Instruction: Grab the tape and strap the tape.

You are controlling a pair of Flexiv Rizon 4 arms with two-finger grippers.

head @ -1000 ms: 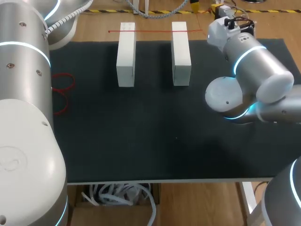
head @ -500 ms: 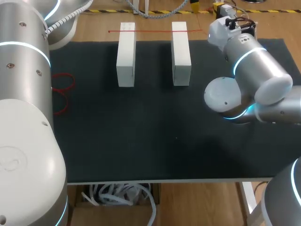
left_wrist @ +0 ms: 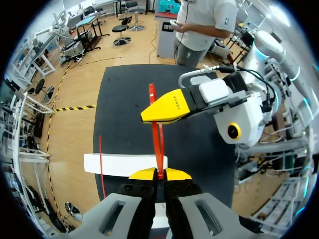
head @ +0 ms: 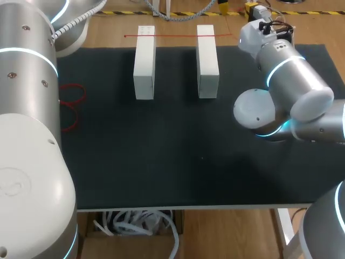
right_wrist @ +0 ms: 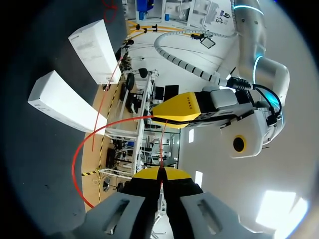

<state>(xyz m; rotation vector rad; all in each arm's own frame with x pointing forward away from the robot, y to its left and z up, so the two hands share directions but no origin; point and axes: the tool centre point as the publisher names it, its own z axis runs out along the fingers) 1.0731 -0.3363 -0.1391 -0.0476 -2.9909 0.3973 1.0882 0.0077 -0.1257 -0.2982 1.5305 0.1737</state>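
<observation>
A thin red tape (head: 178,36) stretches across the far ends of two white blocks (head: 144,62) (head: 207,62) on the black mat. In the left wrist view my left gripper (left_wrist: 159,174) is shut on the red tape (left_wrist: 159,142). The tape rises to my right gripper (left_wrist: 167,110), just ahead of it. The right wrist view shows my right gripper (right_wrist: 160,173) shut on the same tape (right_wrist: 163,144), which leads to the left gripper (right_wrist: 182,112) and curves out in a loop (right_wrist: 76,164) beside the blocks (right_wrist: 62,102). Both grippers hang above the table's far side, near its middle.
The black mat (head: 178,156) covers most of the table. Red scissor handles (head: 71,98) lie on the mat at its left edge. My right arm's elbow (head: 259,110) hangs over the mat's right side, and the left arm fills the left of the head view.
My right arm's forearm and elbow have edged slightly. The tape, the blocks and both grips look the same.
</observation>
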